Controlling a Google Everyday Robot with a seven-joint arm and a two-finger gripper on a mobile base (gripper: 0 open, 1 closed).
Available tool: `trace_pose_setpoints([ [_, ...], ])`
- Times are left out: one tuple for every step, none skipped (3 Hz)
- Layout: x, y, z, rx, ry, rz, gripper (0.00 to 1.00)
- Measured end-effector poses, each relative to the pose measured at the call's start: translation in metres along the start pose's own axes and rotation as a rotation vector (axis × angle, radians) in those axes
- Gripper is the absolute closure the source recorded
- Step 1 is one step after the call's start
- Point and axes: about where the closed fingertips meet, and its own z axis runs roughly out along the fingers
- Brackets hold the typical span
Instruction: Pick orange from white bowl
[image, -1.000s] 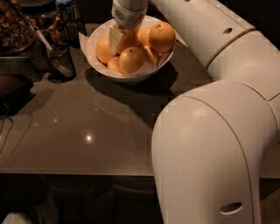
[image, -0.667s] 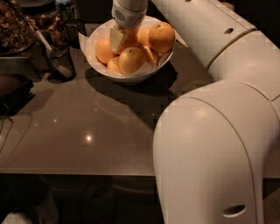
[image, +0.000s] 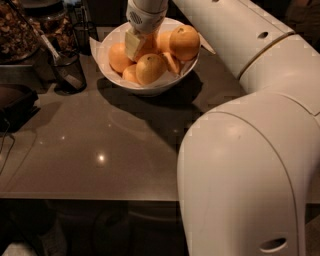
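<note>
Orange (image: 156, 46) lies mid-pile and mostly hidden, so the big white arm (image: 250, 150) reaches across the counter (image: 100, 150) to come at it from above. The white bowl (image: 150, 89), paper-lined, keeps the heap together. The gripper (image: 142, 49) sits among the fruit, against the orange; spread or clamped, I cannot tell.

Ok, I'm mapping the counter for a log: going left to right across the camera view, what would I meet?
Black mesh cup → left rim of the white bowl → gripper, down in the bowl's fruit pile → largest orange on the pile's right → robot arm.
</note>
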Motion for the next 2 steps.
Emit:
trace_pose_setpoints([
  [-0.008,0.001,-0.019,-0.019,-0.081,0.007,1.00],
  [-0.016,0.005,-0.042,-0.037,-0.163,-0.004,1.00],
])
